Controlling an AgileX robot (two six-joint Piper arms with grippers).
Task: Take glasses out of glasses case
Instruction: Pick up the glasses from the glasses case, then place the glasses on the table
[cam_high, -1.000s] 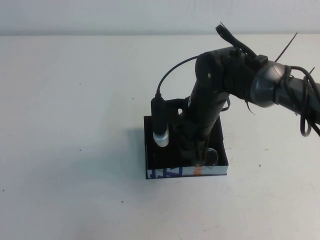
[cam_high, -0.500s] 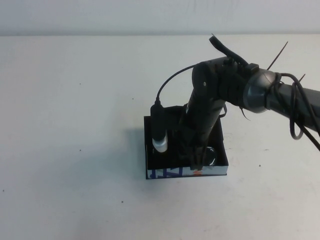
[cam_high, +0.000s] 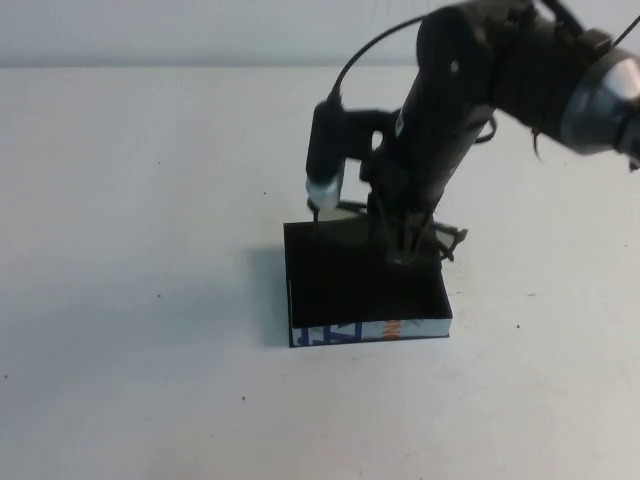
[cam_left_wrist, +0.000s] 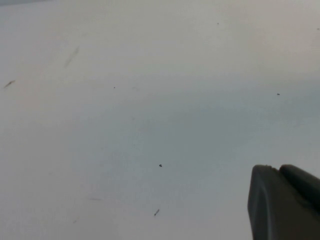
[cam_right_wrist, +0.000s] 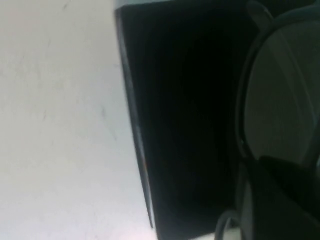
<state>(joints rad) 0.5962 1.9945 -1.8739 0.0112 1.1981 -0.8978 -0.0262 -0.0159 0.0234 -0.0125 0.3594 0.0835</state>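
The glasses case (cam_high: 340, 292), a shallow black box with a white front wall printed in blue and orange, lies on the white table with its black lining bare. My right gripper (cam_high: 405, 252) hangs over the case's far edge, shut on the dark-framed glasses (cam_high: 446, 240), which are lifted clear of the box. In the right wrist view a greyish lens of the glasses (cam_right_wrist: 280, 90) hangs beside the open case (cam_right_wrist: 185, 115). My left gripper (cam_left_wrist: 280, 172) is off to the side over bare table, its fingers together and empty.
The white table (cam_high: 130, 250) stretches around the case. The right arm's black wrist camera (cam_high: 325, 165) and its cable hang just left of the gripper, above the case's far left corner.
My right gripper has risen and moved back from inside the case, lifting the glasses out. The case has stayed in place with nothing in it. The left arm shows no earlier view.
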